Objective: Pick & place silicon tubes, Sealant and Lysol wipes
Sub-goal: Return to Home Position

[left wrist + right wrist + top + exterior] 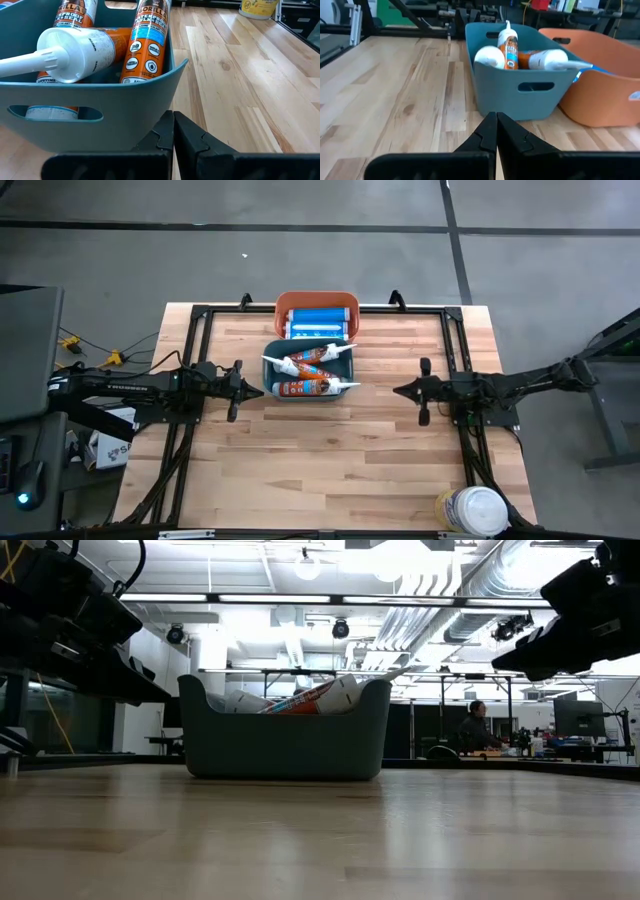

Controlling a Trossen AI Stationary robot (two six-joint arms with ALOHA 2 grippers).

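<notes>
Left gripper: your fingers are pressed together with nothing between them, just beside the blue bin.
Right gripper: also closed and empty, facing the blue bin's opposite end from a little farther off.
Blue bin contents: orange sealant tubes lying crossed, white nozzles up.
Writing: "GORILLA" and a "30" badge can be read on the tubes.
Orange bin: touching the blue bin's far side, holding blue tubes.
Lysol wipes: upright, well apart from the blue bin, at the table corner on your right arm's side.
</notes>
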